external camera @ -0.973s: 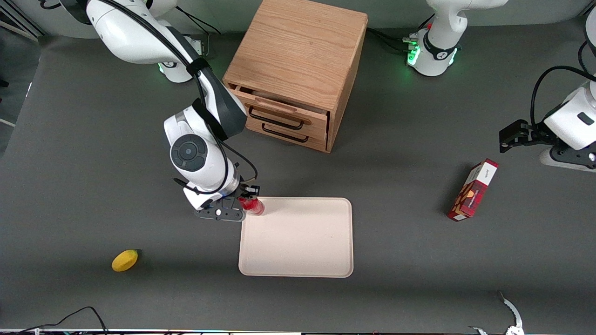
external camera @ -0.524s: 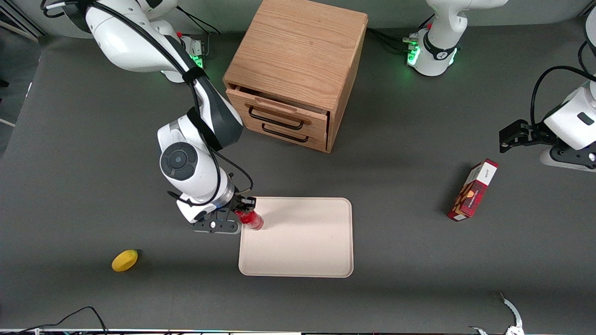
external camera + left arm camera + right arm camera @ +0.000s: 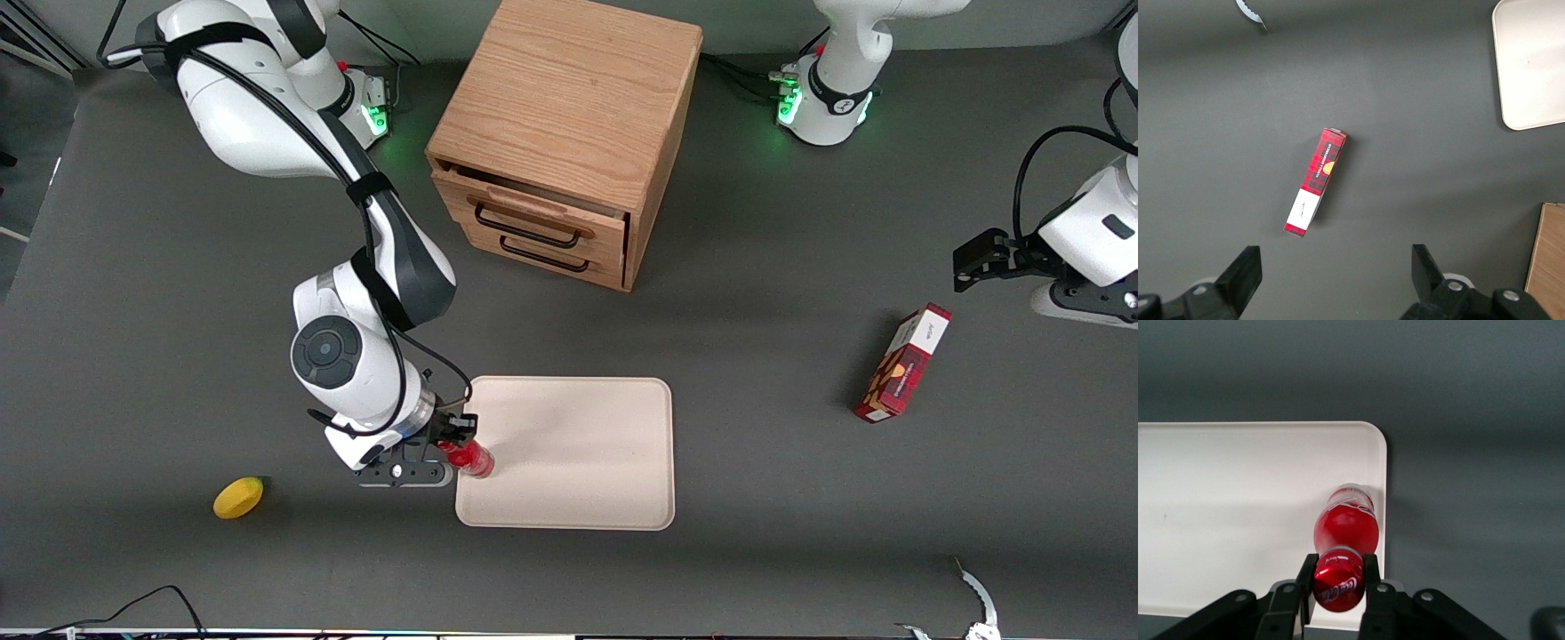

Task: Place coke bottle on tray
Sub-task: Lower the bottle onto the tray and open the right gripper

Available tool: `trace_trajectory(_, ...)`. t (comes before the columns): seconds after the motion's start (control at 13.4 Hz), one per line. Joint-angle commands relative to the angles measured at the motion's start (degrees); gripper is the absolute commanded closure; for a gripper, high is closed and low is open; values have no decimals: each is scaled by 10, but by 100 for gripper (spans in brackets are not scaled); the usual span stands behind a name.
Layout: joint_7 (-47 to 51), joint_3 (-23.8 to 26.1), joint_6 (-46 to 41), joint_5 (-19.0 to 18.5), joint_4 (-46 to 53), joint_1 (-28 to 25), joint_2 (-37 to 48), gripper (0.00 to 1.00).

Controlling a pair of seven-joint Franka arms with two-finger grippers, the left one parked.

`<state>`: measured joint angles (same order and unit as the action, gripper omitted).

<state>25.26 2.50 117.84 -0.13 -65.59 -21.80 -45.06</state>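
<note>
My right gripper (image 3: 455, 449) is shut on the coke bottle (image 3: 471, 460), a small glossy red bottle with a red cap. It holds the bottle upright by its cap over the beige tray (image 3: 578, 462), just inside the tray's rim at the end toward the working arm, near the middle of that end. In the right wrist view the fingers (image 3: 1371, 577) clamp the cap of the bottle (image 3: 1346, 527), and the bottle's body hangs over the tray (image 3: 1238, 507) beside its rim.
A wooden drawer cabinet (image 3: 569, 133) stands farther from the front camera than the tray, its top drawer slightly open. A yellow lemon (image 3: 238, 497) lies toward the working arm's end. A red carton (image 3: 902, 363) lies toward the parked arm's end, also in the left wrist view (image 3: 1316, 181).
My right gripper has carried the bottle along the tray's rim toward the front camera, from the tray's corner nearest the cabinet to about the middle of that rim.
</note>
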Motion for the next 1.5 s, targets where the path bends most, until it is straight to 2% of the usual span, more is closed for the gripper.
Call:
trace_trajectory(0.0,-13,-3,-15,-4,39,-4,-21,100)
trace_trajectory(0.67,-11,-5,-11,-2,39,-4,-30,100)
trace_trajectory(0.75,-11,-5,-10,-2,39,-4,-30,91)
trace_trajectory(0.82,-9,-5,-9,-1,39,-4,-30,62)
trace_trajectory(0.97,-4,-5,-9,-1,39,-4,-31,26)
trace_trajectory(1.12,1,-5,-7,-1,39,-4,-31,5)
trace_trajectory(1.2,0,-5,-7,-1,39,-4,-31,2)
trace_trajectory(1.42,1,-5,-7,-1,39,-4,-31,2)
